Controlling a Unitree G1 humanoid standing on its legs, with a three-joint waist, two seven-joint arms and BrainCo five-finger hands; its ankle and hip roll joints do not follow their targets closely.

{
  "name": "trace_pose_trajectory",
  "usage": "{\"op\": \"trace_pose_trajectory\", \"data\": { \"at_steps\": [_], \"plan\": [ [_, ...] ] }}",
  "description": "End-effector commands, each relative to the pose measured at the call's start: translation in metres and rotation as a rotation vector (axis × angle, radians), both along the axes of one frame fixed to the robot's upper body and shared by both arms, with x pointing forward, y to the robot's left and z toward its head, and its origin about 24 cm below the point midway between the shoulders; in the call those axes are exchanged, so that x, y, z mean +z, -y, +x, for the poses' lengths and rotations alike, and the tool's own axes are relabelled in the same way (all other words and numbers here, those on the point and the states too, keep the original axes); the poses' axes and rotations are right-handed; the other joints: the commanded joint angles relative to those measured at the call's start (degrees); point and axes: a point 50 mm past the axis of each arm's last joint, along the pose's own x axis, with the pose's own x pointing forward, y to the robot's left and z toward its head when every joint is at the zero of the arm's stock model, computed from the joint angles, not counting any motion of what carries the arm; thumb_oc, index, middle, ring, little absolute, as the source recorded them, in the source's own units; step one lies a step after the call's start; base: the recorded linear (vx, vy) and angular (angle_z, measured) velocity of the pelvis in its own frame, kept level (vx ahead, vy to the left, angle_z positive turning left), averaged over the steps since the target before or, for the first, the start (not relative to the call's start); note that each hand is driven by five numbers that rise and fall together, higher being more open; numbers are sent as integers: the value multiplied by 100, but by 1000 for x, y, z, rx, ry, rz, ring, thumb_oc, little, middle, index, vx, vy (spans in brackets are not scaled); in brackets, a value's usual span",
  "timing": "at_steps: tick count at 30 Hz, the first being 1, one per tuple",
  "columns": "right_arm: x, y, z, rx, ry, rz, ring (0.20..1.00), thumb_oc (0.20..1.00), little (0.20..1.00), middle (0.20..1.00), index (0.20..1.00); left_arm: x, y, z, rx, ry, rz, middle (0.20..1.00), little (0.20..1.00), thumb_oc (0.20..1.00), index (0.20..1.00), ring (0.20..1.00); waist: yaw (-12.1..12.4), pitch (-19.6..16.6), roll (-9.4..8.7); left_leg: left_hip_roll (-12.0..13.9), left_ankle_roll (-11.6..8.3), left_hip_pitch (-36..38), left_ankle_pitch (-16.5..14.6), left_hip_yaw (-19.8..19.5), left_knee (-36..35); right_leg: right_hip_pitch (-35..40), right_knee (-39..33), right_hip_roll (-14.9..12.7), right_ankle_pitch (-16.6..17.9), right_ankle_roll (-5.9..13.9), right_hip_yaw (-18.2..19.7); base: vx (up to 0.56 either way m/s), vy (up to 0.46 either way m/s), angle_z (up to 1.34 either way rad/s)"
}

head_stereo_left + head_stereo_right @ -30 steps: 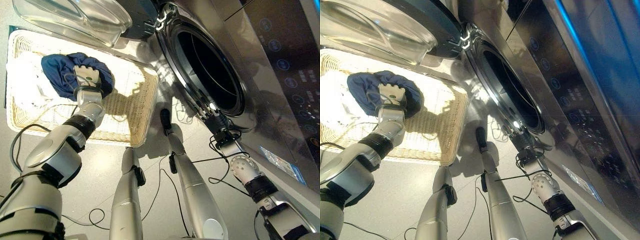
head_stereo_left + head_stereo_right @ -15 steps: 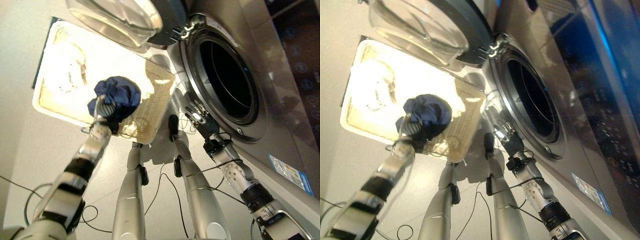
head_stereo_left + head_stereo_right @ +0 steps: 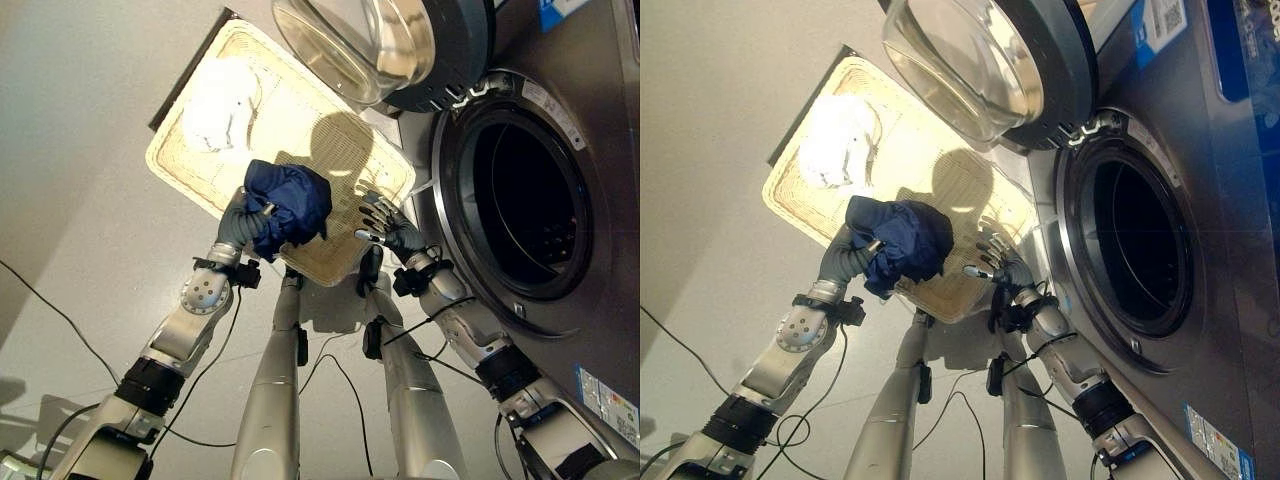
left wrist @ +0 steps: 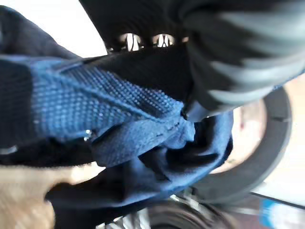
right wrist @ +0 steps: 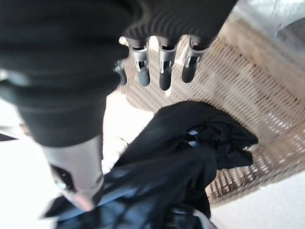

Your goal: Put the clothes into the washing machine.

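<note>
Over basket (image 3: 340,150): left hand (image 3: 240,225) w/ navy garment (image 3: 290,200)

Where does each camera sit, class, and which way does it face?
Eye views: on the head, looking down at the wicker basket, washing machine and both arms.
Left wrist view: on the left hand, looking at the navy garment it clutches.
Right wrist view: on the open right hand, looking at the basket.
All share the garment.
</note>
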Motion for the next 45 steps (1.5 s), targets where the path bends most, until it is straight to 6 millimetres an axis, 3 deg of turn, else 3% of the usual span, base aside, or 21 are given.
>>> {"op": "trace_pose_trajectory", "data": {
  "at_steps": [1,8,12,14,18,23,26,27,28,29,35,38,39,40,41,42,45],
  "plan": [
    [8,-13,-8,105,48,-10,1000,1000,1000,1000,1000,23,21,-12,-189,113,-61,200,200,200,200,200,-64,-124,147,-456,-13,60,-300,45,59,348,-689,-75,584,612,-15,-25,-17,17],
    [10,-34,-12,322,59,-189,1000,1000,1000,1000,1000,27,45,-20,-436,54,-16,200,200,200,200,200,-60,-124,163,-468,8,172,-285,93,20,432,-745,-81,630,617,-19,-6,-1,2],
    [11,-37,-13,350,76,-245,1000,1000,1000,1000,1000,27,50,-22,-512,19,-16,200,200,200,200,200,-80,-124,145,-461,9,179,-277,128,3,439,-789,-71,663,615,2,0,0,0],
    [9,-41,-14,402,117,-414,1000,1000,1000,1000,1000,26,61,-29,-661,-5,-58,200,200,200,200,200,-115,-124,131,-442,5,176,-278,201,-15,435,-857,-52,694,607,46,0,0,0],
    [3,-47,-20,540,123,-617,1000,1000,1000,1000,1000,35,72,-39,-798,29,-121,200,200,200,200,200,-143,-124,120,-425,4,178,-274,241,-18,424,-857,-28,693,586,85,0,0,0],
    [-6,-59,-29,729,33,-636,1000,1000,1000,1000,1000,42,79,-44,-849,60,-169,200,200,200,200,200,-125,-124,101,-425,-4,176,-272,230,-12,418,-840,-14,671,564,100,-3,-17,-2],
    [-7,-70,-37,819,-6,-551,1000,1000,1000,1000,1000,43,82,-43,-838,35,-232,200,200,200,200,200,-99,-124,82,-444,1,173,-269,191,7,408,-840,-10,683,548,106,-6,-42,-2],
    [-8,-75,-41,855,-37,-468,479,479,479,479,479,41,82,-42,-824,11,-275,200,200,200,200,200,-99,-124,71,-455,3,180,-273,183,12,414,-855,-5,687,546,117,-5,-40,-1],
    [-9,-76,-43,868,-45,-446,247,247,247,247,247,41,82,-41,-816,6,-287,200,200,200,200,200,-99,-124,68,-457,3,179,-274,182,15,413,-858,-3,688,544,120,-4,-32,-1],
    [-9,-78,-44,881,-51,-410,200,200,200,200,200,40,81,-40,-813,-4,-309,200,200,200,200,200,-99,-124,63,-458,7,175,-276,181,19,408,-859,0,687,539,122,0,0,0],
    [-22,-85,-55,916,-150,-225,200,200,200,200,200,27,70,-34,-668,-27,-471,200,200,200,200,200,-122,-124,65,-469,4,121,-276,186,32,370,-892,22,700,523,127,-7,-7,-2],
    [-33,-83,-59,896,-191,-183,200,200,200,200,200,18,54,-26,-409,10,-513,200,200,200,200,200,-148,-124,56,-464,-1,74,-269,195,38,324,-892,50,700,511,136,-15,-23,-9],
    [-34,-82,-58,888,-197,-173,200,200,200,200,200,16,48,-24,-316,24,-525,511,511,511,511,511,-149,-124,57,-463,-2,71,-270,193,44,324,-888,55,694,508,135,-10,-21,-7],
    [-36,-82,-59,871,-213,-149,200,200,200,200,200,14,42,-22,-206,38,-530,1000,1000,1000,1000,1000,-148,-124,55,-466,-2,69,-270,186,46,323,-886,60,688,507,133,-10,-30,-4],
    [-39,-83,-59,852,-239,-109,200,200,200,200,200,11,34,-19,-85,57,-522,1000,1000,1000,1000,1000,-142,-124,50,-470,0,64,-268,177,52,321,-883,65,679,505,127,-19,-70,-2],
    [-43,-82,-57,788,-295,51,200,200,200,200,200,5,18,-16,137,119,-481,1000,1000,1000,1000,1000,-127,-124,33,-474,-8,58,-292,169,92,336,-879,60,646,500,108,-18,-72,-1],
    [-47,-76,-52,720,-337,164,200,200,200,200,200,-2,8,-13,248,95,-482,1000,1000,1000,1000,1000,-114,-124,30,-481,-26,47,-317,162,141,342,-862,59,625,501,81,-7,-47,0]
  ]
}}
